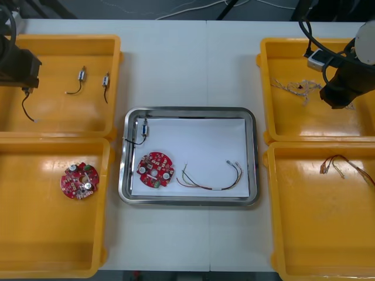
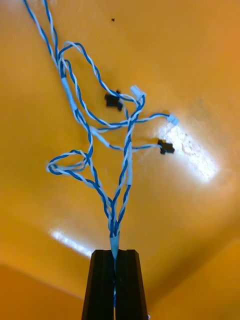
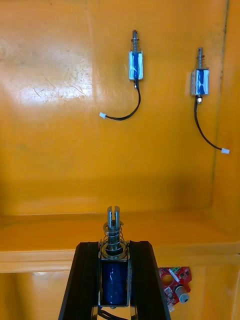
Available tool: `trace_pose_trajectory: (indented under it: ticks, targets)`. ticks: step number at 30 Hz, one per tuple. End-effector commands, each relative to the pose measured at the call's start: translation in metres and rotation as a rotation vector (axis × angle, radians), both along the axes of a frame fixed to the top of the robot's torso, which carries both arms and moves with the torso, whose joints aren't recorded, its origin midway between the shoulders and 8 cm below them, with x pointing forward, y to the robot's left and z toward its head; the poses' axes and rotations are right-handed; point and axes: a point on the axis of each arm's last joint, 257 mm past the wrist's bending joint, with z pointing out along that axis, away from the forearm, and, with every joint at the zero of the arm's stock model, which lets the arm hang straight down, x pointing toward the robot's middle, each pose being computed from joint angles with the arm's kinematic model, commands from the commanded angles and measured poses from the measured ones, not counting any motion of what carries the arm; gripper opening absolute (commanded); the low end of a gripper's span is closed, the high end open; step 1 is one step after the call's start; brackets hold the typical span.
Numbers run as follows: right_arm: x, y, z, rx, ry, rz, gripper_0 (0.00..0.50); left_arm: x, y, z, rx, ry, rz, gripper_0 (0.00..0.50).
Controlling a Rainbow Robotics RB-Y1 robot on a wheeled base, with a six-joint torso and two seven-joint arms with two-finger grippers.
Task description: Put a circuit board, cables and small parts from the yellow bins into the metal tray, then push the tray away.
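Yellow bins flank the metal tray (image 1: 190,110) on the light tabletop (image 1: 176,64), two at each side. At ten o'clock from the tray, over the far left bin (image 1: 58,40), the left hand (image 3: 114,246) is clamped on a small metal part (image 3: 114,282). Its long axis runs along the fingers, the sprung, forked end pointing out past the fingertips, and a black lead (image 1: 27,110) trails from it toward six o'clock. On that bin's floor lie one loose part (image 1: 82,74) and its neighbour (image 1: 106,80), both lengthwise roughly twelve to six. At two o'clock from the tray, over the far right bin (image 1: 275,44), the right hand (image 2: 115,252) is closed on the blue-and-white twisted cable (image 2: 90,150), pinching its strands together; the strands loop away from the fingertips and, in the front view, stretch toward nine o'clock. Inside the tray, a circuit board (image 1: 155,170) sits at seven o'clock. A red-and-yellow cable (image 1: 211,178) curves at five o'clock, lengthwise nine to three, and a tray part (image 1: 143,127) lies at ten o'clock, lengthwise twelve to six. A second circuit board (image 1: 80,180) lies in the near left bin (image 1: 35,257), and a second red-and-yellow cable (image 1: 340,165) in the near right bin (image 1: 316,257).
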Motion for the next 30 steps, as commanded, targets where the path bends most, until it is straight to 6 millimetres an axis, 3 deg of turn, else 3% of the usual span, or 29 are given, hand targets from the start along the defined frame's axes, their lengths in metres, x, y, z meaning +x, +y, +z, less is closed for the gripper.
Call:
trace_pose_trajectory:
  ticks: [1, 11, 14, 18, 30]
  targets:
    - [-0.012, -0.016, 0.037, -0.032, -0.008, 0.031, 0.0, -0.02, 0.025, 0.011, 0.024, -0.056, 0.046, 0.0]
    - [-0.052, -0.023, 0.077, -0.018, 0.061, 0.006, 0.0, -0.047, 0.022, -0.003, 0.023, -0.089, 0.092, 0.0]
    - [-0.06, -0.022, 0.089, -0.002, 0.078, 0.0, 0.0, -0.047, 0.017, -0.007, 0.007, -0.091, 0.089, 0.0]
    - [-0.055, -0.02, 0.111, 0.016, 0.033, 0.005, 0.0, -0.045, 0.008, 0.002, 0.008, -0.143, 0.09, 0.0]
    - [-0.046, -0.02, 0.16, 0.002, -0.051, 0.007, 0.0, -0.05, 0.002, -0.001, 0.009, -0.161, 0.09, 0.0]
